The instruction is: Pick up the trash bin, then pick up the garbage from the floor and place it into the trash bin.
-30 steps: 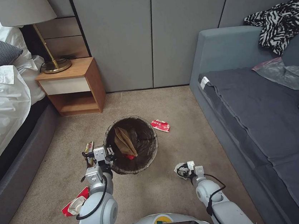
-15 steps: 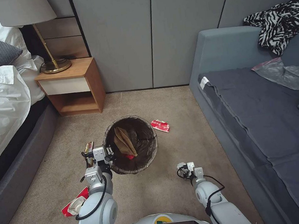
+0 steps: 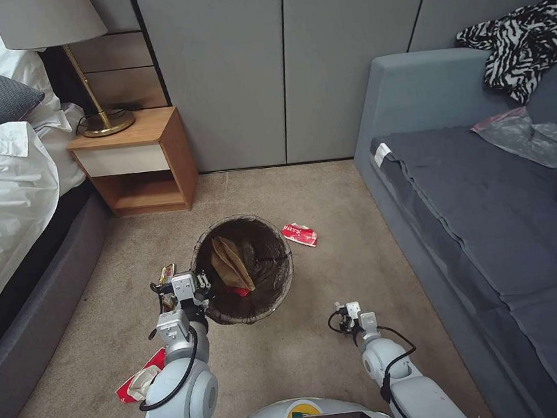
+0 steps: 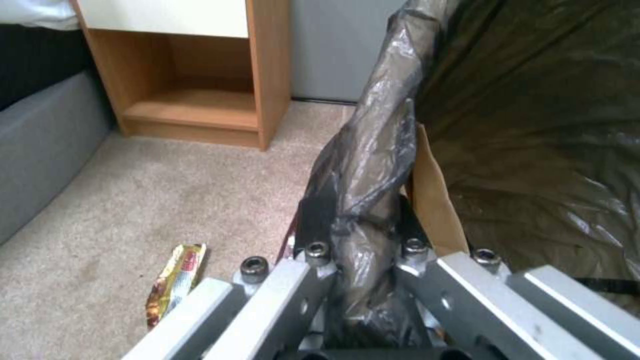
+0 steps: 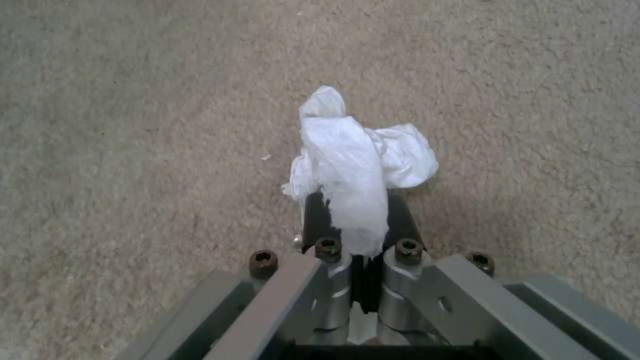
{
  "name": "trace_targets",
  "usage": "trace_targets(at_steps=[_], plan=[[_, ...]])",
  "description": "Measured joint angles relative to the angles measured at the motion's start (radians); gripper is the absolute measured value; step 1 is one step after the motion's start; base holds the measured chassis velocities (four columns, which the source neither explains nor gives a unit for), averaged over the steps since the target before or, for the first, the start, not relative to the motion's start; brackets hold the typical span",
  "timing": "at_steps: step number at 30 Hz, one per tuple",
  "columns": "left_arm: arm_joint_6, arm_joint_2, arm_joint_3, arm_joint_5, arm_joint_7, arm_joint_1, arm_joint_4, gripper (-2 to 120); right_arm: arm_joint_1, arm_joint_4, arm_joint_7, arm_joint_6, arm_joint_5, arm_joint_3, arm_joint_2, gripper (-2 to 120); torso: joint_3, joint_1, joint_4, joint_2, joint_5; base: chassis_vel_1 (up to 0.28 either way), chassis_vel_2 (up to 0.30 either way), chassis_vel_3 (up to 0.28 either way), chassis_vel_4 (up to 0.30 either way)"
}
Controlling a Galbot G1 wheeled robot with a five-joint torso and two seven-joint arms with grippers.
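left gripper (image 4: 357, 235): clamped on the bag-covered rim of the small round white plastic trash bin lined with a dark brown bag (image 3: 252, 302), on its near-left side, with a crumpled brown paper bag (image 3: 230, 263) and a red scrap inside.
right gripper (image 5: 353, 225): pinched together on a crumpled white tissue (image 5: 357, 160), above the beige carpet (image 3: 330, 190), to the right of the bin.
litter on floor: a red wrapper (image 3: 299, 234) just right of the bin; a yellow-red wrapper (image 4: 175, 277) near its left side; a red pack with tissue (image 3: 137, 381) beside the left arm.
handling: the tissue looked very light, soft and easily torn; a pinch through its bunched middle seemed best. the liner looked slippery, so the rim grip could creep.
hard to make out: the head view hid the tissue behind the right gripper; the bin's white wall stayed under the liner; whether the bin cleared the floor was unclear.
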Motion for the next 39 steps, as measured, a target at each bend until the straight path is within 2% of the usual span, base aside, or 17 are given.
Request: trace_targets(at_steps=[16, 19, 26, 28, 29, 31, 39], plan=[[0.0, -0.002, 0.001, 0.001, 0.0, 0.0, 0.0, 2, -0.002, -0.005, 0.001, 0.026, -0.012, 0.003, 0.0, 0, 0.0, 0.0, -0.0001, 0.0, -0.0003, 0.0, 0.0, 0.0, 0.0], [0.0, -0.003, 0.001, 0.002, 0.0, 0.001, 0.0, 2, -0.014, 0.019, 0.015, 0.036, -0.02, 0.003, -0.005, 0, 0.0, 0.0, -0.0005, 0.0, -0.0013, 0.0, 0.0, 0.0, 0.0], [0.0, -0.003, 0.006, 0.005, 0.0, 0.002, 0.009, 2, -0.051, 0.125, 0.093, 0.156, -0.106, 0.007, -0.001, 0, 0.0, 0.0, -0.0005, 0.0, -0.0007, 0.0, 0.0, 0.0, 0.0], [0.0, -0.003, 0.008, 0.005, 0.0, 0.002, 0.009, 2, -0.067, 0.181, 0.117, 0.23, -0.142, 0.011, 0.003, 0, 0.0, 0.0, -0.0004, 0.0, -0.0007, 0.0, 0.0, 0.0, 0.0], [0.0, -0.003, 0.008, 0.005, 0.0, 0.002, 0.009, 2, -0.067, 0.181, 0.117, 0.23, -0.142, 0.011, 0.003, 0, 0.0, 0.0, -0.0004, 0.0, -0.0007, 0.0, 0.0, 0.0, 0.0], [0.0, -0.003, 0.008, 0.005, 0.0, 0.002, 0.009, 2, -0.08, 0.237, 0.134, 0.295, -0.178, 0.012, 0.008, 0, 0.0, 0.0, -0.0004, 0.0, -0.0005, 0.0, 0.0, 0.0, 0.0], [0.0, 0.0, 0.004, 0.004, 0.0, 0.006, 0.008, 2, -0.1, 0.435, 0.124, 0.406, -0.194, -0.002, 0.01, 0, 0.0, 0.0, -0.0001, 0.0, -0.0006, 0.0, 0.0, 0.0, 0.0]])
